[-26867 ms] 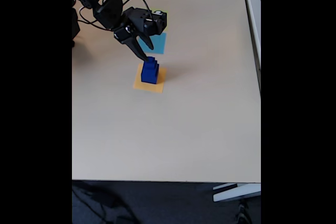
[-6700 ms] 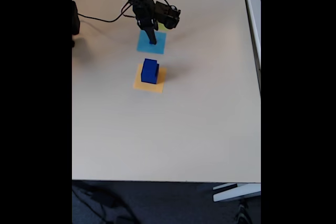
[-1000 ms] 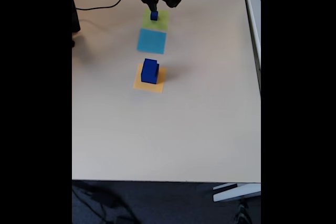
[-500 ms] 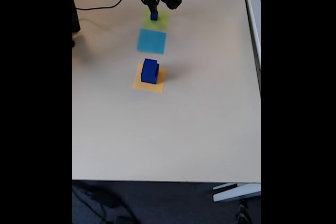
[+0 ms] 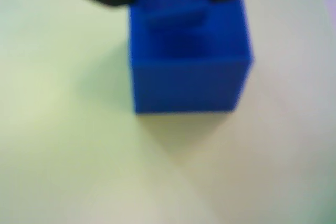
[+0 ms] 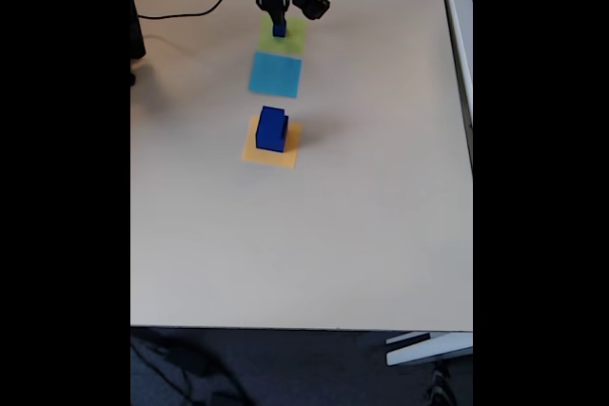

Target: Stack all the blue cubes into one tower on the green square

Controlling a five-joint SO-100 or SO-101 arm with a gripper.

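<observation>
We've got the tool (image 6: 279, 26) clamped on a small blue cube (image 5: 189, 61), sitting right on the green square (image 6: 285, 37). It looks like glossy hard plastic, probably light and a bit slippery, so pinch its flat sides. Bigger cubes (image 6: 271, 129) wait on the orange square (image 6: 249, 151).

Seemingly smooth plastic cube (image 5: 189, 72), matt tabletop (image 6: 333, 235)
</observation>
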